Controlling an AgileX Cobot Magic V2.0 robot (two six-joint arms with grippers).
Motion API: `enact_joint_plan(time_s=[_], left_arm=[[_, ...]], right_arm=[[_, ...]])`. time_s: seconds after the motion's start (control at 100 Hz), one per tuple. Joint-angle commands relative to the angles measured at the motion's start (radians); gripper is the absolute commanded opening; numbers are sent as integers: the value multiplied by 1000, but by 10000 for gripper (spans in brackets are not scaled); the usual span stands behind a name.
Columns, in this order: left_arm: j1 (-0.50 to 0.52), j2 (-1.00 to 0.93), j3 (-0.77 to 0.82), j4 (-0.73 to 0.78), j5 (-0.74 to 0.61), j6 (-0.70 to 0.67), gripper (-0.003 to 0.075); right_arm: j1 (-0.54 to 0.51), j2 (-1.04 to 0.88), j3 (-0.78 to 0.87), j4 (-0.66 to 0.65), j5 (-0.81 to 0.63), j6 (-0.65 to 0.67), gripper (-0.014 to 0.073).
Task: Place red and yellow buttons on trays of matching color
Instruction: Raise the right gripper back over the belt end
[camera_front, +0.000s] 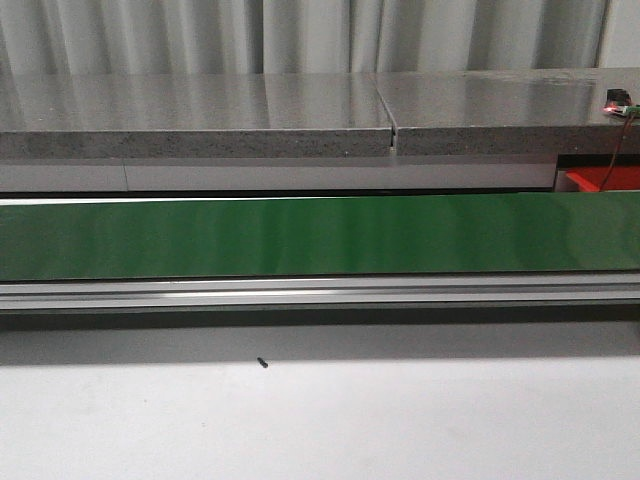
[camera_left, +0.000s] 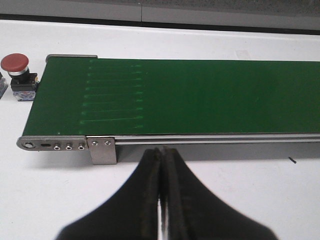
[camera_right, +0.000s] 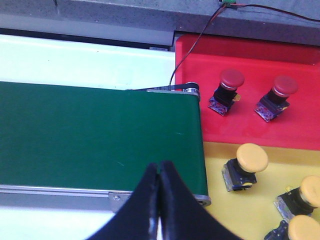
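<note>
The right wrist view shows a red tray (camera_right: 300, 132) holding two red buttons (camera_right: 227, 91) (camera_right: 278, 97), and beside it a yellow tray (camera_right: 220, 202) with three yellow buttons (camera_right: 246, 166) (camera_right: 302, 197) (camera_right: 300, 230). My right gripper (camera_right: 159, 166) is shut and empty over the end of the green conveyor belt (camera_right: 95, 135). In the left wrist view another red button (camera_left: 17, 75) stands on the white table beyond the belt's other end. My left gripper (camera_left: 163, 151) is shut, holding nothing, just short of the belt's rail. Neither gripper shows in the front view.
The green belt (camera_front: 320, 235) runs across the front view with its metal rail (camera_front: 320, 292) on the near side. Behind it is a grey stone ledge (camera_front: 300, 115). A corner of the red tray (camera_front: 600, 180) and a red wire (camera_front: 622, 130) show at far right. A small black screw (camera_front: 262, 364) lies on the white table.
</note>
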Motion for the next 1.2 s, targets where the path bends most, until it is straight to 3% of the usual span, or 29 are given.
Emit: enact_joint_plan(time_s=[0.0, 0.33, 1.19], left_arm=[[-9, 5, -26, -16, -65, -7, -20], [-9, 5, -26, -16, -65, -7, -20], [-9, 5, -26, -16, -65, -7, -20]], right_arm=[[0, -62, 15, 0, -86, -16, -62], [-1, -229, 117, 0, -68, -16, -67], [-1, -231, 121, 0, -68, -16, -67]])
